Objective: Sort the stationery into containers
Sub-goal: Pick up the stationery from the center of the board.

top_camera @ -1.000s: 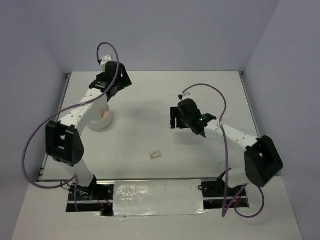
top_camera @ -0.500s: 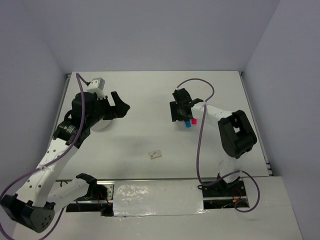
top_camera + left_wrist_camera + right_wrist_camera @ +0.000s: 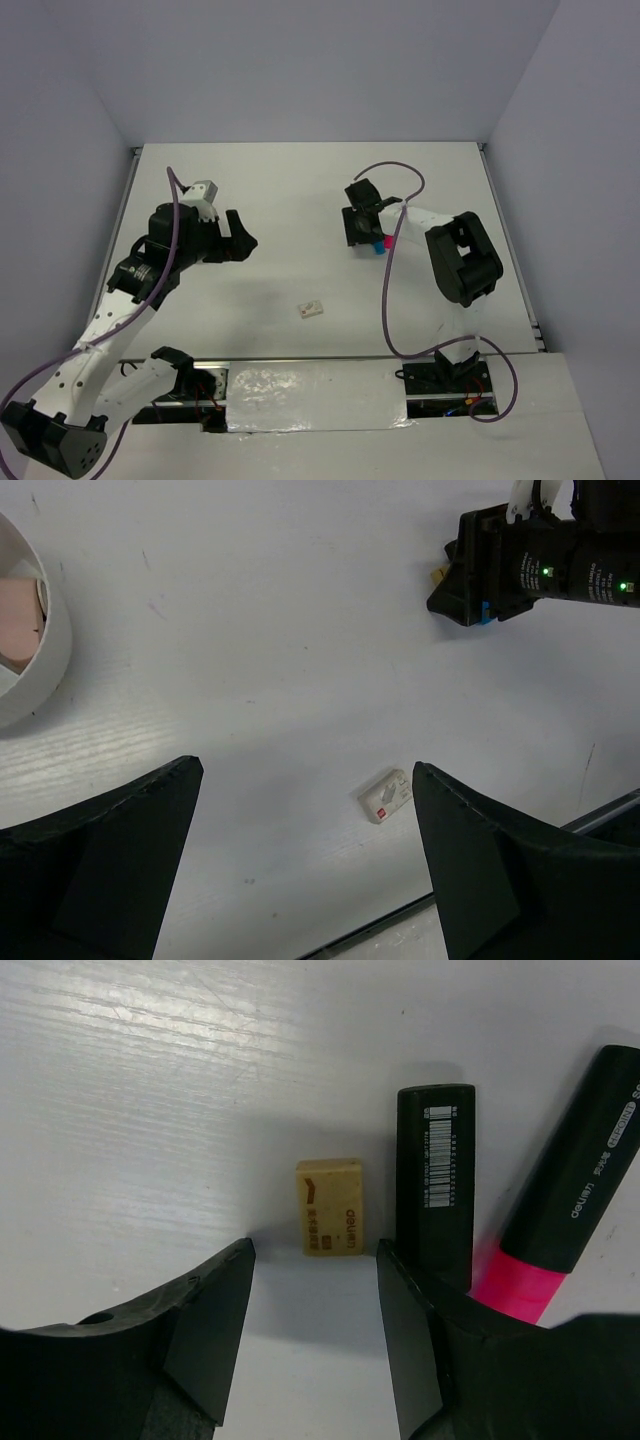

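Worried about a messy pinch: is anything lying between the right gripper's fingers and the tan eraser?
Nothing visible. The tan eraser lies on bare table just ahead of the closing right gripper. A black highlighter cap lies close beside it, by one finger, and might get caught.

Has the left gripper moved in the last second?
Yes. The left gripper has come away from the table's far edge, nearer the small eraser, which stayed put.
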Controlling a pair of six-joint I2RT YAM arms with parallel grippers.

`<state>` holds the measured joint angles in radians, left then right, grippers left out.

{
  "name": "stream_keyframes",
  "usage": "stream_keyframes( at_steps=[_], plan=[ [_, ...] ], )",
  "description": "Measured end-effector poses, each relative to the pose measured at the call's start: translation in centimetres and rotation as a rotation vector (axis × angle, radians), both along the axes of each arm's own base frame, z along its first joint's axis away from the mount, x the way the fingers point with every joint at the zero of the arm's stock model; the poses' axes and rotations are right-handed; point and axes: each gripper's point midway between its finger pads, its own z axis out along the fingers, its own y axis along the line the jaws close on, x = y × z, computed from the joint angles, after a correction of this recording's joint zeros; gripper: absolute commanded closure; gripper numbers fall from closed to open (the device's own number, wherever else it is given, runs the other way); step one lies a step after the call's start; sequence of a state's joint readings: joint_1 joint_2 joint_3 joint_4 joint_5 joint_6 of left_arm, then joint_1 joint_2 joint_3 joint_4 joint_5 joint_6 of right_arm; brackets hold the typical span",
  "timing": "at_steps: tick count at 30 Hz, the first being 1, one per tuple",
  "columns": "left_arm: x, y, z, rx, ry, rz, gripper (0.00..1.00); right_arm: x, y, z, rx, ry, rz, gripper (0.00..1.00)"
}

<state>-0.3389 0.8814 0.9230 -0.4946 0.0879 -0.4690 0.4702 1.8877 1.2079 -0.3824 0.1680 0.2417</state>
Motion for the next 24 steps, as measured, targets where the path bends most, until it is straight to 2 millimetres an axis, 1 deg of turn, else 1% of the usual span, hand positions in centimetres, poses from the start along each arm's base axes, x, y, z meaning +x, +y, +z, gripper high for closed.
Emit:
stream_keyframes(
  at_steps=[2,3,4,5,7,8,10,12,17,19,21,22,24],
  plan=[
    [-0.2,0.0,-0.1,-0.003,0.0,-0.003,0.01,0.1,-0.1,-0.3,0.001,0.006,-0.003,0.42],
    [-0.2,0.0,-0.1,-0.004,0.0,-0.005,0.01,0.2,-0.1,-0.3,0.005,0.007,-0.004,0.44],
    [-0.3,0.0,-0.2,-0.004,0.002,-0.006,0.01,0.2,-0.2,-0.3,0.007,0.008,-0.003,0.48],
    [-0.4,0.0,-0.3,-0.004,0.004,-0.008,0.01,0.3,-0.2,-0.3,0.008,0.007,-0.002,0.55],
    [-0.5,-0.1,-0.5,-0.006,0.009,-0.012,0.01,0.5,-0.2,-0.3,0.01,0.007,0.002,0.63],
    [-0.5,-0.1,-0.5,-0.007,0.01,-0.013,0.01,0.6,-0.2,-0.3,0.009,0.007,0.005,0.7],
    [-0.5,-0.2,-0.5,-0.011,0.012,-0.015,0.01,0.6,-0.2,-0.3,0.011,0.007,0.008,0.73],
    [-0.5,-0.3,-0.5,-0.017,0.013,-0.014,0.01,0.6,-0.1,-0.3,0.011,0.007,0.016,0.81],
    [0.2,-1.1,-0.1,-0.076,0.018,-0.002,0.01,0.2,0.5,0.4,0.029,-0.017,0.061,0.82],
    [0.6,-1.4,0.0,-0.114,0.034,0.018,0.01,-0.9,1.5,1.5,0.048,-0.045,0.107,0.82],
    [1.0,-2.1,0.2,-0.166,0.052,0.03,0.01,-2.6,3.4,3.3,0.085,-0.089,0.185,0.82],
    [1.3,-2.5,0.3,-0.195,0.06,0.031,0.01,-3.6,4.9,4.6,0.11,-0.121,0.235,0.82],
    [1.6,-3.3,0.5,-0.248,0.081,0.03,0.01,-6.4,8.8,8.3,0.177,-0.222,0.376,0.81]
  ],
)
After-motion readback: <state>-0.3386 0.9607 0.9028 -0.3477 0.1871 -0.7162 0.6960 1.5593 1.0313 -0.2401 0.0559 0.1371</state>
